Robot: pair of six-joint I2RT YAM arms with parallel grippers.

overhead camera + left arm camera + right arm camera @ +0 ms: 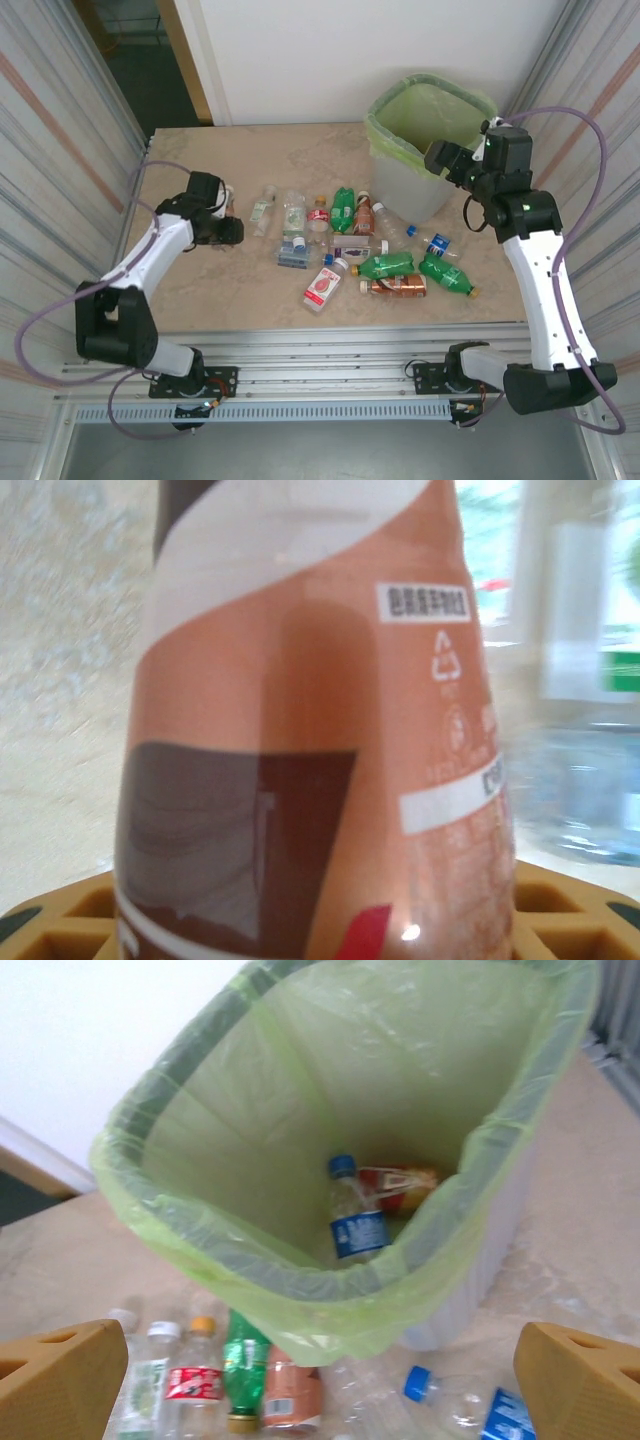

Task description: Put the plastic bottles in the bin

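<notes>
Your bin (418,190) stands upright at far right, green liner folded over the rim. Inside you've got a clear blue-cap bottle (352,1215), neck up, with a red-labelled bottle (398,1185) beside it. The other bottles (385,265) lie scattered mid-table, mostly on their sides. One brown-label bottle (300,730) sits close up in left wrist view.

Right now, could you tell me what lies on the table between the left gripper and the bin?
Plastic bottles lie scattered between left gripper and bin: clear, green and brown ones, seen in the top view.
</notes>
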